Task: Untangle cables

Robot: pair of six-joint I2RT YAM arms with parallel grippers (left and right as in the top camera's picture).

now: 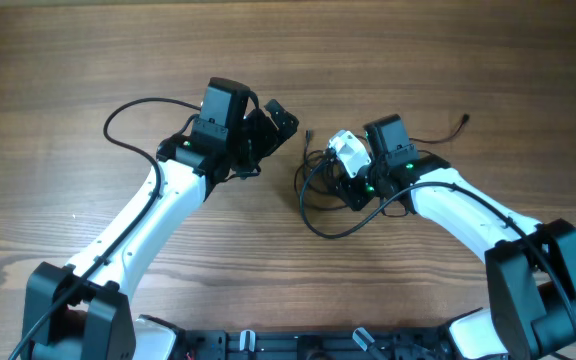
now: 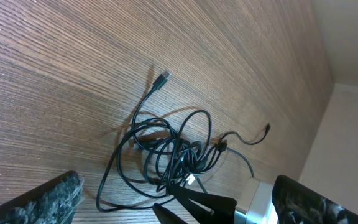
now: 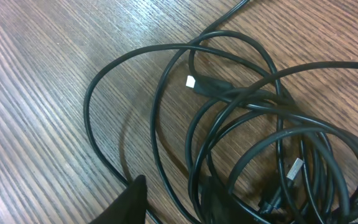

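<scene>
the step in hand, as i judge it, is getting a first hold on one strand of the cables (image 2: 166,149) so the knot can be opened. to do it well i should take one cord only, near the outer edge of the bundle, not a pinch through the middle where several loops cross. a good strand is one that leads to a free end, such as the silver-tipped plug (image 3: 191,81) lying across the top of the loops. then i should lift gently and draw away from the heap, watching whether the other loops slide off or drag along. if the whole heap rises, the grip has too many cords in it.

my right end effector (image 1: 336,178) sits low over the tangle's right side, tips just at the cords. in its wrist view two dark fingers show at the bottom edge with strands running right beside them. its jaws look narrow, but i cannot tell whether a cord is pinched between them.

my left end effector (image 1: 273,128) stands wide, holding nothing, off to the left of the bundle and apart from it, facing it.

the cables lie in one loose heap on the worktop (image 1: 68,60) between the two arms. one usb plug (image 2: 163,76) pokes out on a short tail, and another end (image 1: 463,120) trails off well to the right.
</scene>
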